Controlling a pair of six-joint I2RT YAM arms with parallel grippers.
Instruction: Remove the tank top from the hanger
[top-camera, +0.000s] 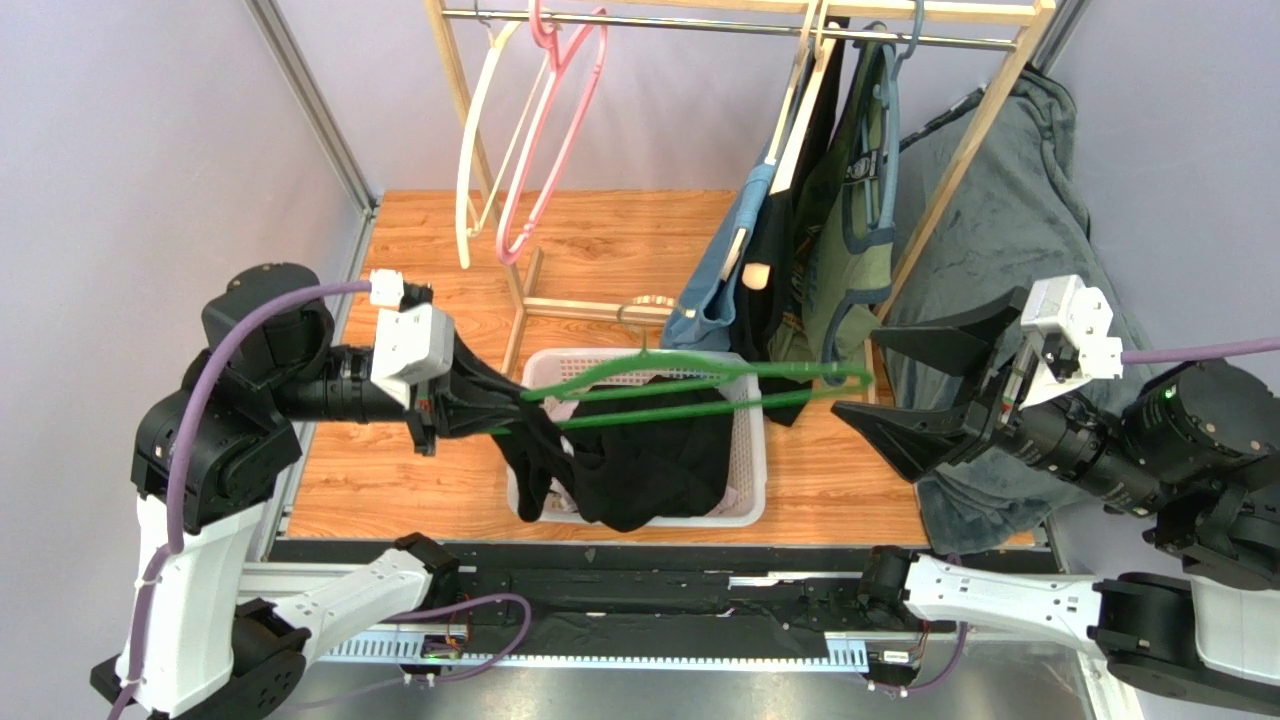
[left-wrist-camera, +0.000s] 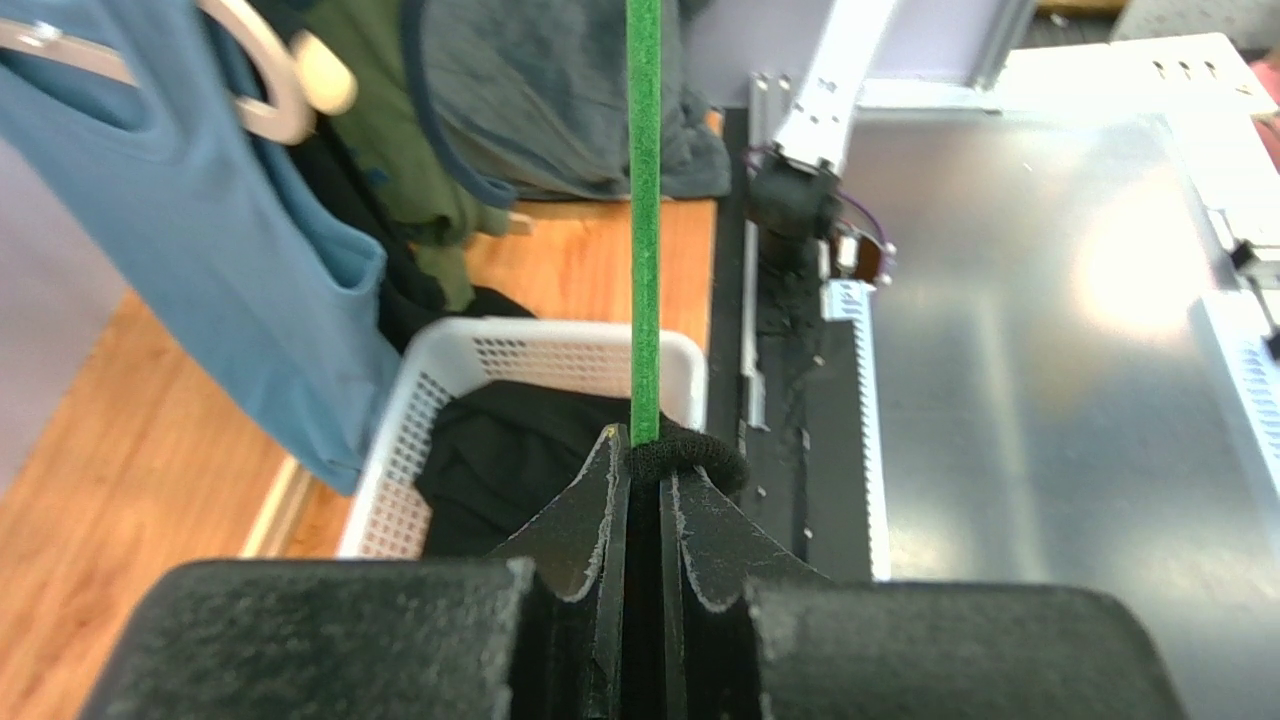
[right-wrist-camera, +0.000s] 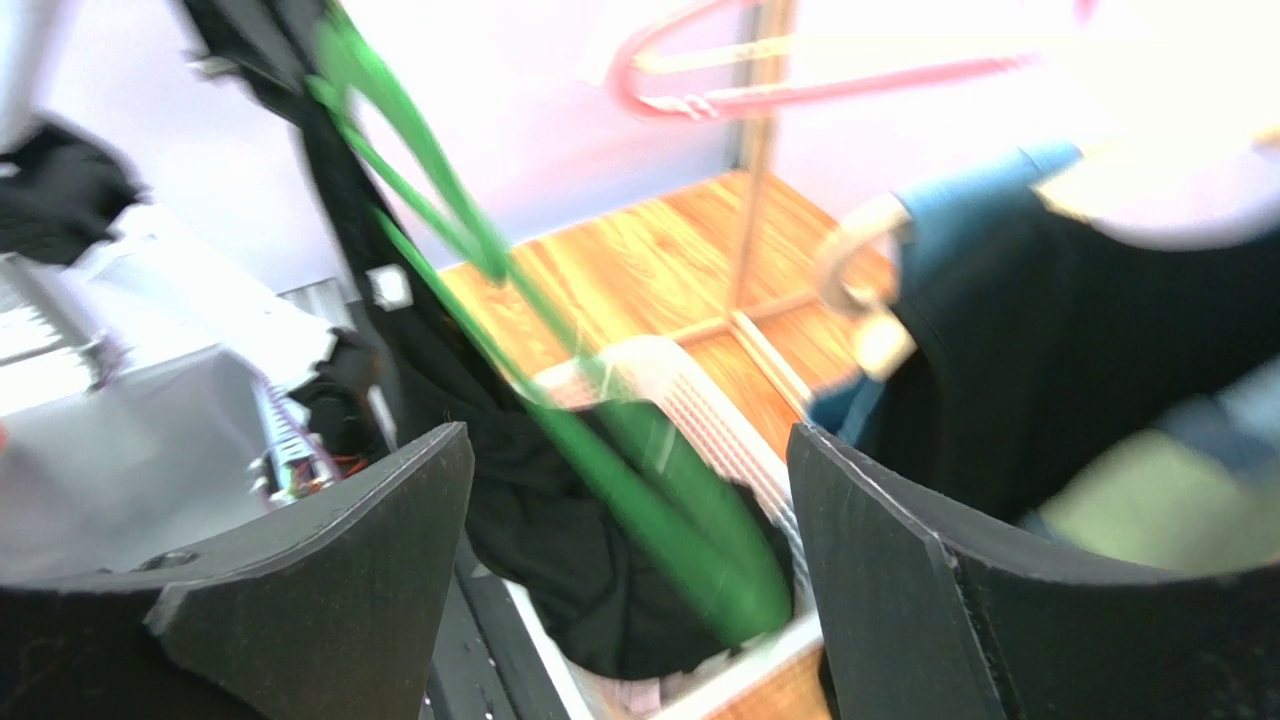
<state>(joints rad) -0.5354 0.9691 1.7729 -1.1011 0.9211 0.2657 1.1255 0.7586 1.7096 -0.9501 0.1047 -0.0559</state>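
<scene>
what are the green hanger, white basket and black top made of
The green hanger looks plastic or coated wire: thin, smooth, matte. The white basket seems moulded plastic: lattice walls. The black tank top is soft fabric, draping limply.

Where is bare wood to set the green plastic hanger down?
Bare wood: left of the white plastic basket, beside the left gripper; and right of it, up to the grey cloth. Crowded: black tank top fills the basket; hanging garments block the right rear.

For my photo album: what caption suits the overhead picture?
Left hand grips the green hanger, black tank top draped into a white basket; right hand open nearby.
</scene>
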